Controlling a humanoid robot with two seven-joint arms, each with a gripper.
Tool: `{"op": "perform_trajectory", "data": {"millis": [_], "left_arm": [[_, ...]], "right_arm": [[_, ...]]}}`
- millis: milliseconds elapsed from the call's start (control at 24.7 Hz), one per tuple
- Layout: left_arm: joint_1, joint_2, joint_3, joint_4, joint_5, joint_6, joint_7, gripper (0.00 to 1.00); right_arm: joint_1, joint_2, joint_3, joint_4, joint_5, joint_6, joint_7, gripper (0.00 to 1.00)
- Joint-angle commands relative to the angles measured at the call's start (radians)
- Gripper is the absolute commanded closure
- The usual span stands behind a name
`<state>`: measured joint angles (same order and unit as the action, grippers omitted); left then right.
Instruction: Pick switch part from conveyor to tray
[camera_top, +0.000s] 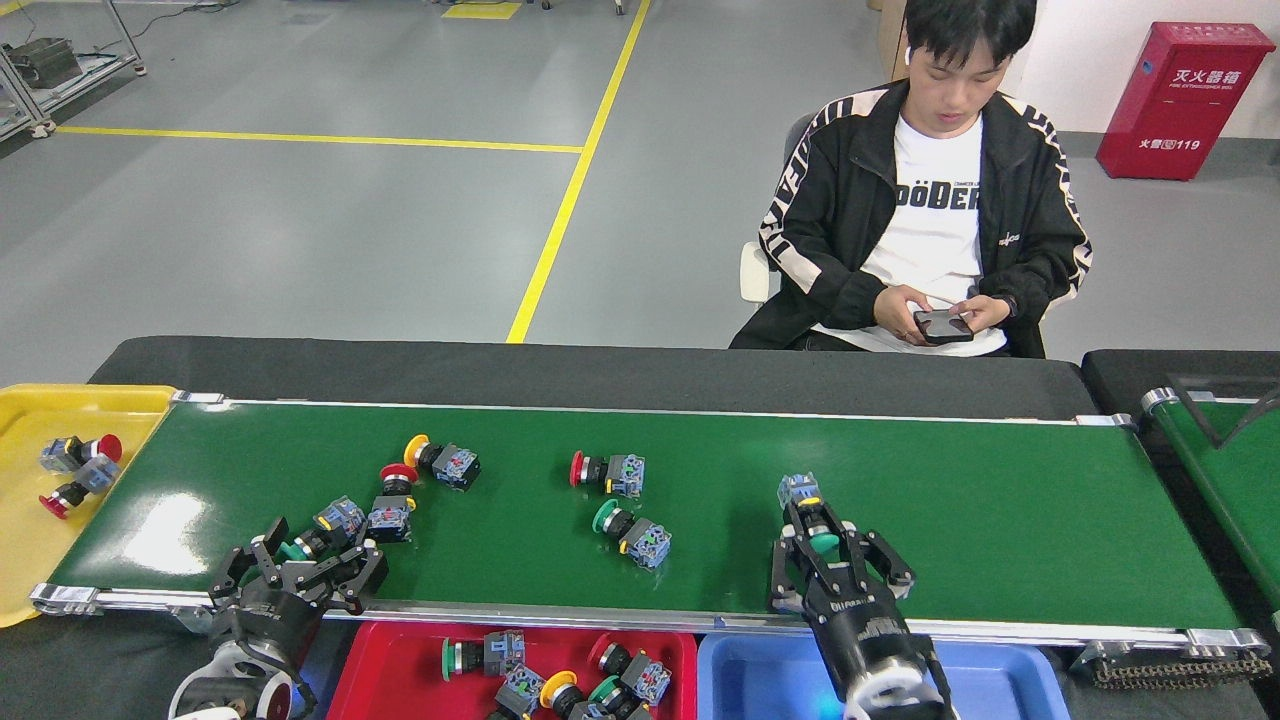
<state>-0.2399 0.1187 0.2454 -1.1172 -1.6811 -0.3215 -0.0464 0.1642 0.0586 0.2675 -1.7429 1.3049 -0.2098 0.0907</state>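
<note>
Green-capped push-button switch part (812, 520) on glossy dark-green conveyor (1000, 500), near edge: long axis running away, gripped between closed right fingers (785, 575); right arm nearest.

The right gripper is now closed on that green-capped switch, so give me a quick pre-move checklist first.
1. Right gripper closed on the green-capped switch: ok.
2. Switch centred between the fingers: cannot tell, the cap is partly hidden.
3. Neighbouring green switch apart from the grasp: ok.
4. Blue tray below the conveyor has room: ok, partly seen.
5. Left gripper far from the right one: ok.
6. Person's hands off the belt: ok.
</note>
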Motion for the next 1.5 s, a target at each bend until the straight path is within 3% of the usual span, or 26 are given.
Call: {"op": "perform_trajectory", "data": {"millis": [0, 41, 81, 162, 446, 648, 851, 932, 972, 1013, 1135, 1297, 1459], "left_arm": [[-0.015, 0.032, -0.028, -0.004, 0.011, -0.019, 0.007, 0.62], [-0.013, 0.035, -0.038, -0.006, 0.015, -0.025, 0.011, 0.77], [-0.013, 0.036, -0.043, -0.007, 0.021, -0.03, 0.016, 0.86], [-0.004, 0.032, -0.047, -0.021, 0.037, -0.031, 0.049, 0.94], [0.145, 0.019, -0.047, -0.249, 0.142, -0.085, 0.056, 0.95], [0.379, -0.017, -0.101, -0.539, 0.165, -0.201, 0.053, 0.93], [0.505, -0.002, -0.296, -0.647, 0.132, -0.249, 0.056, 0.89], [0.527, 0.016, -0.337, -0.653, 0.118, -0.251, 0.056, 0.73], [0.533, 0.024, -0.336, -0.653, 0.118, -0.251, 0.057, 0.59], [0.534, 0.022, -0.333, -0.651, 0.118, -0.251, 0.057, 0.38], [0.533, 0.016, -0.328, -0.651, 0.121, -0.249, 0.059, 0.0], [0.536, -0.021, -0.238, -0.656, 0.126, -0.24, 0.059, 0.0], [0.536, -0.163, -0.003, -0.656, 0.127, -0.221, 0.045, 0.0]], "right_arm": [[0.006, 0.064, 0.042, -0.012, -0.004, -0.178, 0.007, 0.47], [0.009, 0.086, 0.078, -0.003, -0.004, -0.168, 0.017, 0.12], [0.008, 0.089, 0.122, -0.003, -0.004, -0.152, 0.031, 0.05], [0.003, 0.089, 0.187, 0.002, -0.006, -0.134, 0.04, 0.04], [-0.002, 0.092, 0.164, -0.009, -0.006, -0.063, 0.041, 0.04], [-0.017, 0.092, -0.121, -0.027, -0.004, 0.016, 0.034, 0.05], [-0.032, 0.081, -0.504, -0.026, -0.006, 0.018, 0.023, 0.05], [-0.017, 0.04, -0.6, -0.023, -0.006, 0.016, -0.031, 0.05], [-0.005, 0.021, -0.628, -0.021, -0.007, 0.016, -0.061, 0.04], [0.021, 0.009, -0.648, -0.018, -0.009, 0.015, -0.092, 0.04], [0.081, 0.003, -0.656, -0.012, -0.01, 0.007, -0.106, 0.04], [0.094, 0.006, -0.654, -0.014, -0.012, 0.007, -0.108, 0.04], [0.095, 0.009, -0.654, -0.015, -0.012, 0.007, -0.108, 0.04]]}}
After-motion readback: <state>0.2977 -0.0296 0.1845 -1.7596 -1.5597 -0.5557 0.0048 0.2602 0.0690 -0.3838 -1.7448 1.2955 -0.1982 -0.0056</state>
